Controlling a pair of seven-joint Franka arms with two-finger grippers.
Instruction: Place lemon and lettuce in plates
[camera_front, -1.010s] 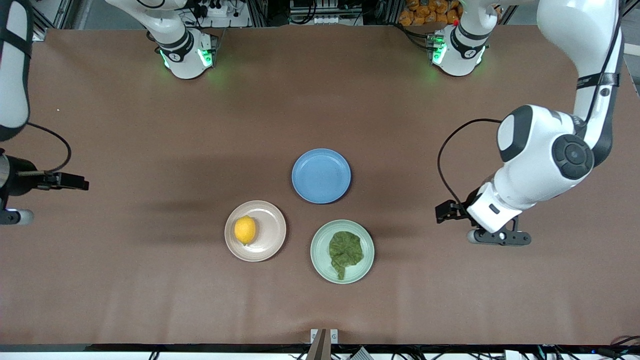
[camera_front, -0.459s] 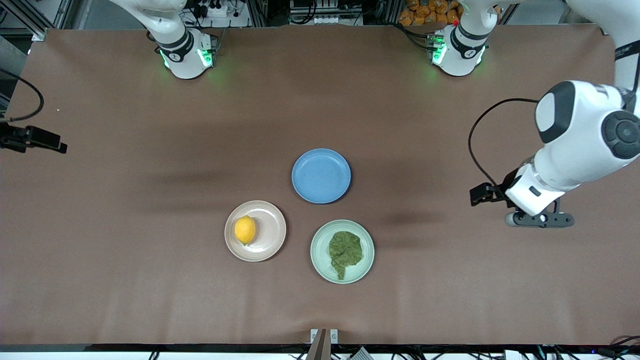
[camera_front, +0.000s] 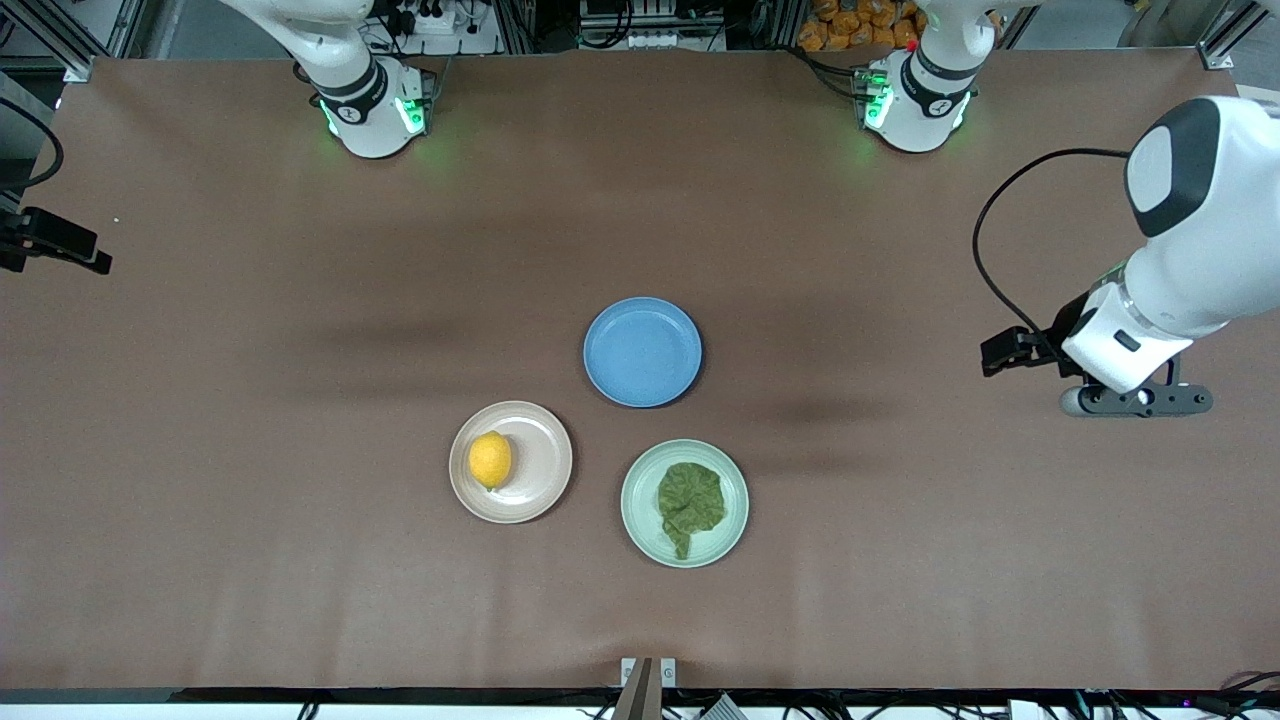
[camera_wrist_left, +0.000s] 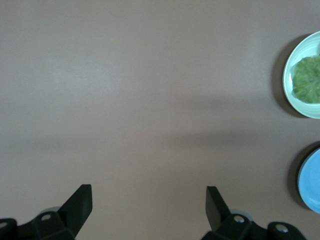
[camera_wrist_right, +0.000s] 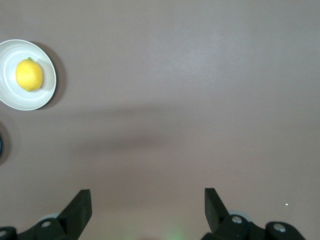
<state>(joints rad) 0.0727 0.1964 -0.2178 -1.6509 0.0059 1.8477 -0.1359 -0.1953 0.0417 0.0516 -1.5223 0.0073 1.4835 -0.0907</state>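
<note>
A: Brown table (camera_front: 250, 560): small yellow lemon (camera_front: 490, 460) on the beige-pink plate (camera_front: 545, 470), wrinkly green lettuce (camera_front: 690, 506) on the mint plate (camera_front: 640, 520) (blue plate (camera_front: 642, 352) beside them).

B: Left gripper (camera_wrist_left: 148, 200) and right gripper (camera_wrist_right: 147, 200) hang over bare table at their own ends, fingers spread wide, holding nothing.

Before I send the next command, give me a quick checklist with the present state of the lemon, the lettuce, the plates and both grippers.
1. Lemon lies in the beige-pink plate: ok.
2. Lettuce lies in the mint green plate: ok.
3. Blue plate holds nothing: ok.
4. Left gripper fingers apart, holding nothing, over bare table toward the left arm's end: ok.
5. Right gripper fingers apart, holding nothing, over bare table toward the right arm's end: ok.
6. Neither gripper is over any plate: ok.
</note>
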